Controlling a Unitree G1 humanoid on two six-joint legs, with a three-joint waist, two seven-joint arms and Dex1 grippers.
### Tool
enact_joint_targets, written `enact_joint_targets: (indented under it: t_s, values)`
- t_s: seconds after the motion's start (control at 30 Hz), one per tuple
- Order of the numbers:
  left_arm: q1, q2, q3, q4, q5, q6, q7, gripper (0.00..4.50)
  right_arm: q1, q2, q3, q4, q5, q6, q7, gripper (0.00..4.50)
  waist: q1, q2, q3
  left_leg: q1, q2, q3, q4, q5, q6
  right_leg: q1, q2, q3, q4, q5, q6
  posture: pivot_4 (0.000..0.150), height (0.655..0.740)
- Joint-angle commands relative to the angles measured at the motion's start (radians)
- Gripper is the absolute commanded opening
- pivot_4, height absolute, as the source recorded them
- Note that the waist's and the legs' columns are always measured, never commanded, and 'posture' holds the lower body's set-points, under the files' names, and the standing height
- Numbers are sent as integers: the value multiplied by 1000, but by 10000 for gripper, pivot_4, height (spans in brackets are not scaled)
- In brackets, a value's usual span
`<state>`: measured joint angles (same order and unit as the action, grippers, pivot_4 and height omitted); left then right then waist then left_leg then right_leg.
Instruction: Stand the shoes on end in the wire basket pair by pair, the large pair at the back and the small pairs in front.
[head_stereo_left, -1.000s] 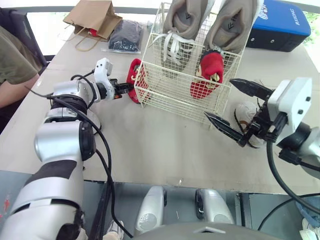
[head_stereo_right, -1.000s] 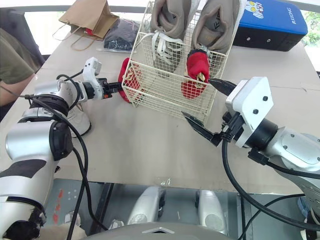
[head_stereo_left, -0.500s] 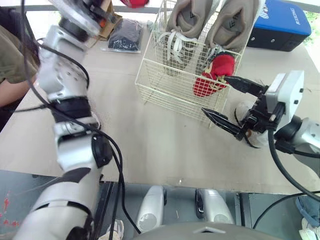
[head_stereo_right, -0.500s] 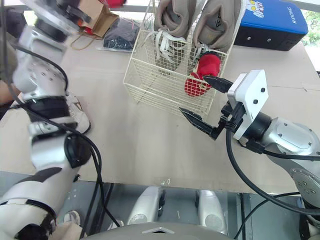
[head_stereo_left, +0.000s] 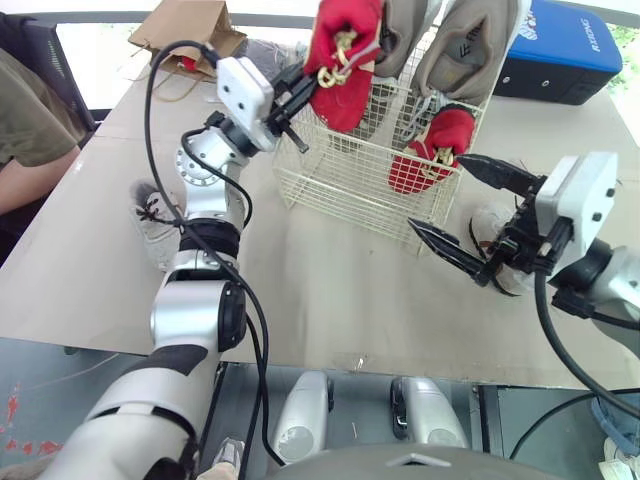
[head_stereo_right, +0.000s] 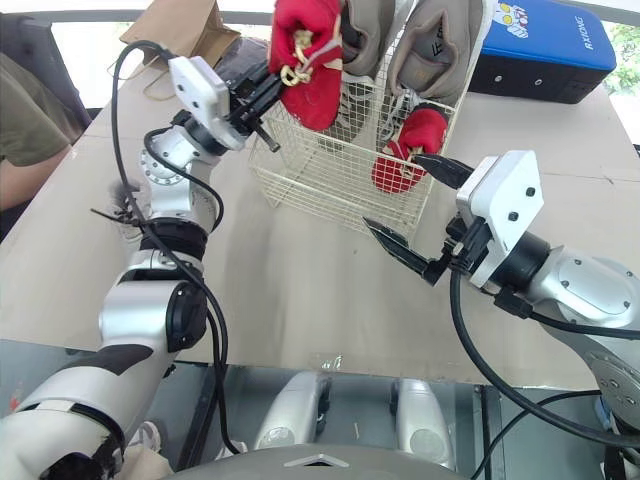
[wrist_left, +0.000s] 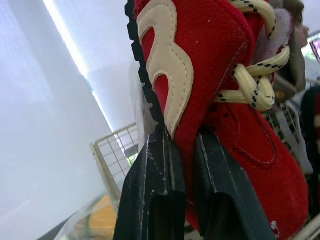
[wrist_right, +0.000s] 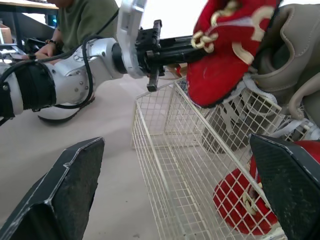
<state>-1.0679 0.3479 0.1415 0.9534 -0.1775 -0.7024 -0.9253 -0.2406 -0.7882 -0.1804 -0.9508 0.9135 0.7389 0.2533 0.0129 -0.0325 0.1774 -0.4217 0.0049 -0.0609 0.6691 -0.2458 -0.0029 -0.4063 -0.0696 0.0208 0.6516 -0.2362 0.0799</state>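
Sneakers (head_stereo_left: 460, 50) crowd the basket (head_stereo_left: 340, 182) behind the red shoe (head_stereo_left: 345, 45) in left tool (wrist_left: 182, 137).

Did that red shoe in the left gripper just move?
Yes. The red lace-up shoe rose from the table beside the white wire basket to above its rim.
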Motion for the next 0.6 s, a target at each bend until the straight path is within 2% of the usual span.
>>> enact_joint_targets:
  t_s: [0.03,0.13,0.17,0.3,0.4,0.43,0.53,0.6]
  values:
    - [-35,9,-28,72,54,-66,34,283,10,-21,-49,-48,10,2,-25,45000,-1,0,0,0,0,0,0,0,0,0,0,0,0,0,0,1500,7400]
    - [-13,32,-23,66,16,36,-37,283,28,-26,-65,-57,21,1,-39,45000,-2,0,0,1,0,0,0,0,0,0,0,0,1,0,0,1500,7400]
    - [-4,42,-18,57,3,61,-52,10325,34,-26,-69,-59,24,-1,-42,45000,-4,0,0,1,0,0,0,0,0,0,0,0,1,0,0,1500,7400]
    - [74,111,-3,-45,-35,216,-89,28670,50,-31,-78,-47,20,-12,-30,45000,-20,0,0,6,1,0,-1,0,0,4,0,0,1,0,0,1500,7400]
    - [162,158,14,-213,-111,402,-133,42764,52,-28,-64,-22,1,-28,-10,45000,-33,0,0,8,1,0,-1,0,0,7,0,0,1,0,0,1500,7400]
    - [203,177,17,-303,-164,523,-163,44649,51,-24,-56,-11,-9,-33,-3,45000,-34,0,0,8,1,0,-1,0,0,7,0,1,1,0,0,1500,7400]
    - [314,236,21,-589,-351,882,-227,44649,70,-22,-50,11,-48,-30,1,45000,-33,1,0,8,2,-1,0,0,0,7,1,0,1,0,0,1500,7400]
    - [360,270,19,-720,-439,1057,-236,44649,94,-25,-63,17,-60,-10,-14,45000,-26,1,0,6,2,-2,0,0,0,7,1,-1,0,0,0,1500,7400]
